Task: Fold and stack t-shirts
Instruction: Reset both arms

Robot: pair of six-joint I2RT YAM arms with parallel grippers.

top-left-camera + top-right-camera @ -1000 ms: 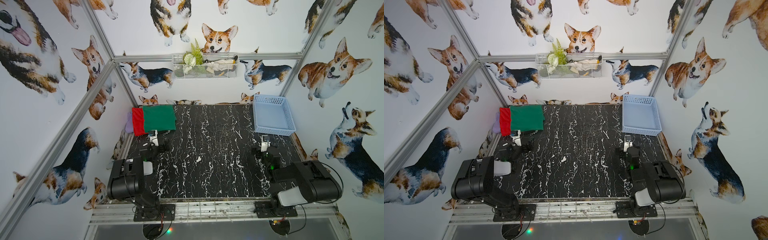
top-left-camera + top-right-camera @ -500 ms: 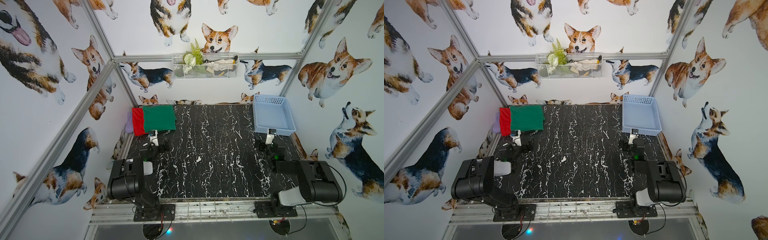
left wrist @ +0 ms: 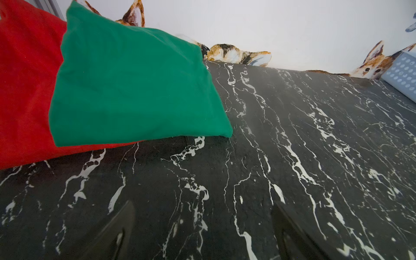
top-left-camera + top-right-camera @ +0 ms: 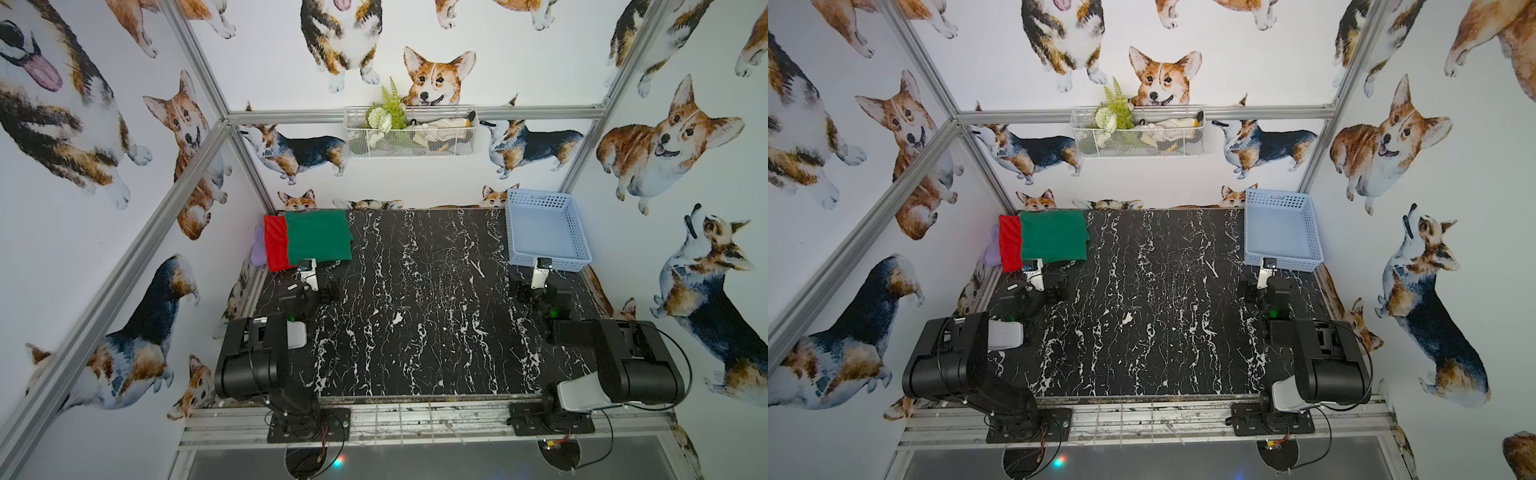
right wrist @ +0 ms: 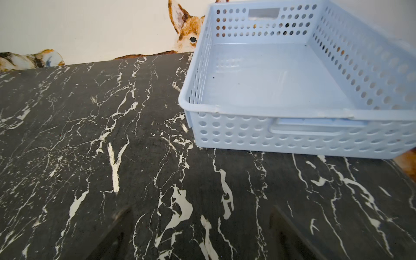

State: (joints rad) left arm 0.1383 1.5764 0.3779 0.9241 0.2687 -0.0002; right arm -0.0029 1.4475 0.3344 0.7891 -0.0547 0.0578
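Spanning crosswise, green t-shirt point(image 4: 318, 237) overlaps red t-shirt point(image 4: 275, 245), offset rightward; left end effector point(image 3: 202, 211) and right end effector point(image 5: 200, 212) gape empty.

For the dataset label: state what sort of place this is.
Likely a robot test booth: silver aluminium frame with corgi-print walls, two black robot arms mounted before a black marble-patterned tabletop, folded dark green cloth t-shirt stacked on a bright red t-shirt.

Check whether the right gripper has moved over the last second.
Yes. The right gripper has advanced toward the blue basket, now just short of its near wall.
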